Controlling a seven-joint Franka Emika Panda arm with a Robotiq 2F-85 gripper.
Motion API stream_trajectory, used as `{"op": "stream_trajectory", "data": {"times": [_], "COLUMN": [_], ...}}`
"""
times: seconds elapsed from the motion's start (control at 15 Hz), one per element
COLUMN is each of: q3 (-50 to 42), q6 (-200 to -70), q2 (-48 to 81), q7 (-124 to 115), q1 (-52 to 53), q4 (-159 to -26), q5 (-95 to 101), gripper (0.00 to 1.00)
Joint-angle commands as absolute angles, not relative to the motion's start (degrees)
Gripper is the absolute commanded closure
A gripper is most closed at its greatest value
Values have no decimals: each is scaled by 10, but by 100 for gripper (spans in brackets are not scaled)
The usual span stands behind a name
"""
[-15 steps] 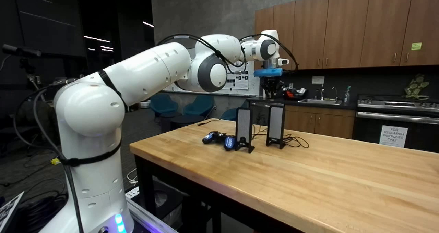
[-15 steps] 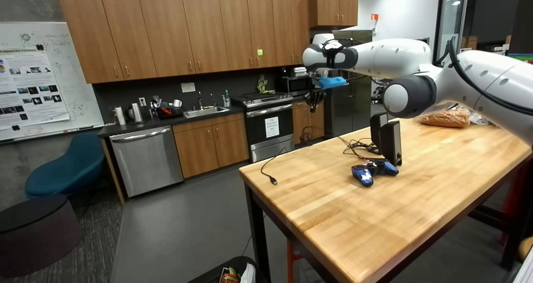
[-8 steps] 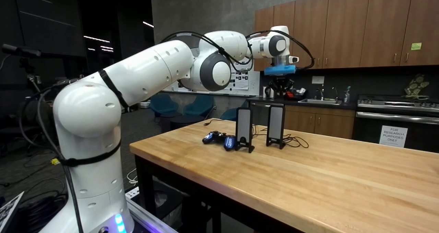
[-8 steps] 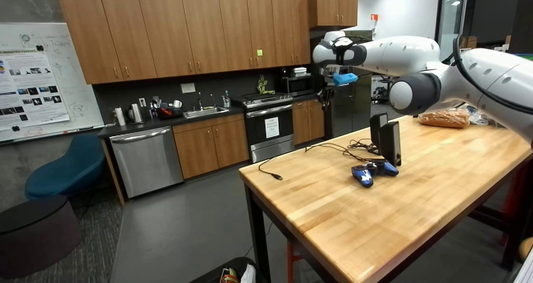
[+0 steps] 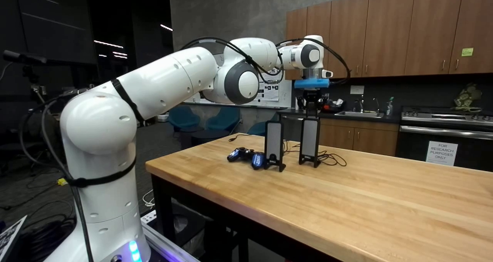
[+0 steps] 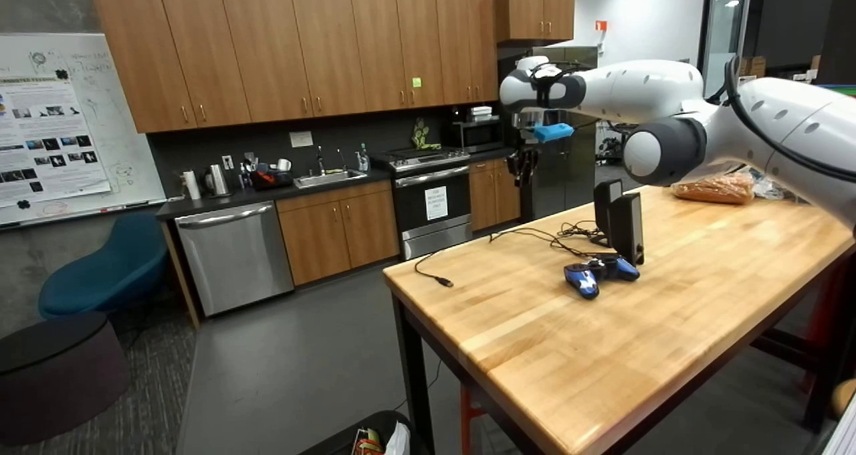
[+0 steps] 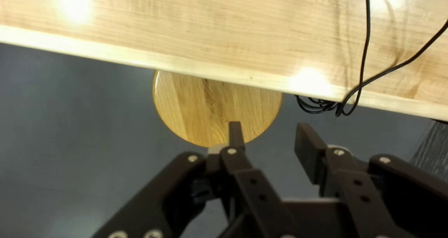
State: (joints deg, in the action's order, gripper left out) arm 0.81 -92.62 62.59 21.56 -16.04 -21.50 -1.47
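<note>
Two fingers [image 7: 309,150] of my gripper [image 7: 269,134] stood spread, nothing between them, beyond the table [image 7: 196,38]; I judged it best to keep them clear of the black cable [image 7: 361,85].

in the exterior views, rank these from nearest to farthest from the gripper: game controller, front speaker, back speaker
Going by both exterior views, from the gripper:
1. Back speaker: upright, the rear one of the pair.
2. Front speaker: upright, ahead of the rear one.
3. Game controller: close beside the front one, on its side away from the gripper.
</note>
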Motion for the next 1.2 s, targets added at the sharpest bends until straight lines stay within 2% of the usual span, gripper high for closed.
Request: {"op": "stream_trajectory", "data": {"times": [0.0,0.2,0.27,0.67,1.13], "q3": [1,0,0,-4,-16], "q6": [-907,-892,-900,-946,-959], "q2": [645,662,671,707,701], "q7": [158,117,100,8,-49], "q1": [-115,-92,-76,-35,-48], "q4": [-204,-198,-197,-200,-212], "q5": [-6,-6,-5,-7,-4], "gripper": [24,4,1,0,0]}}
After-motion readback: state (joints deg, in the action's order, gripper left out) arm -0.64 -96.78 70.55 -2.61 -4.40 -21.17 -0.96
